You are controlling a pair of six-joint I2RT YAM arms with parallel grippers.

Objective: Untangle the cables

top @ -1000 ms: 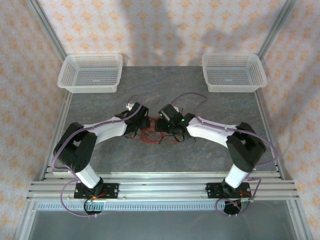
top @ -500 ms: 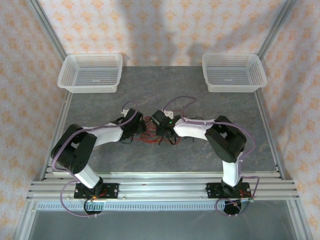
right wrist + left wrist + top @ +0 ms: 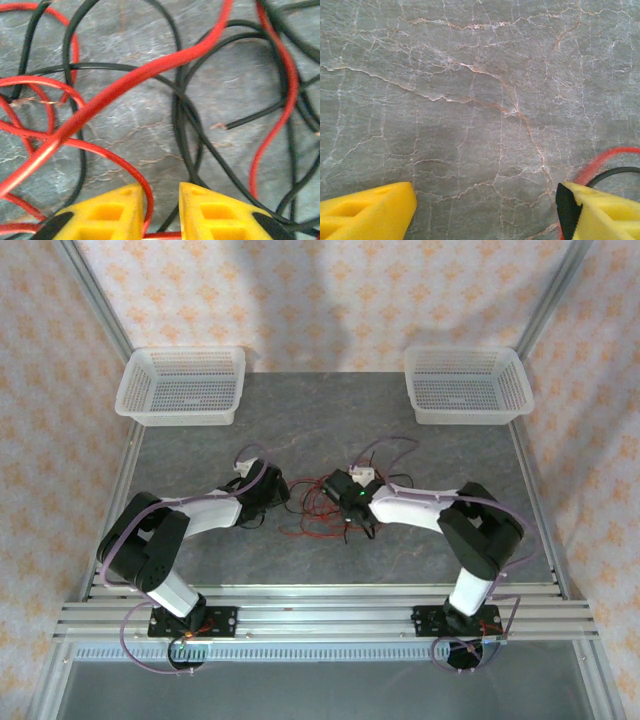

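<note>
Left basket (image 3: 182, 386): white mesh tub at the far left corner of the table (image 3: 330, 430); its mesh floor shows across the whole inside.
Right basket (image 3: 468, 383): a matching tub at the far right corner, its mesh floor likewise showing all over.
Count: two baskets, two arms, one tangle of cables; the strands overlap too much to count singly.
Cables (image 3: 312, 512): thin red and black wires looped over one another on the grey stone surface, mid-table between the two grippers and well apart from both baskets.
Left arm (image 3: 205, 512): elbow folded back near its base, white forearm lying low and reaching right toward the centre.
Left gripper (image 3: 272, 490): at the left edge of the tangle. In its wrist view the gripper (image 3: 485, 207) has its yellow fingers (image 3: 365, 210) spread wide over bare stone, with a red and a black strand (image 3: 600, 161) just beside the right-hand finger.
Right arm (image 3: 415, 508): elbow bent on the right, forearm stretched left.
Right gripper (image 3: 332, 488): low over the right side of the tangle. In its wrist view the gripper (image 3: 162, 210) has its fingers (image 3: 215, 212) drawn close with a narrow slit between them. A red strand of the cables (image 3: 150, 72) runs into that slit; whether it is pinched cannot be told.
</note>
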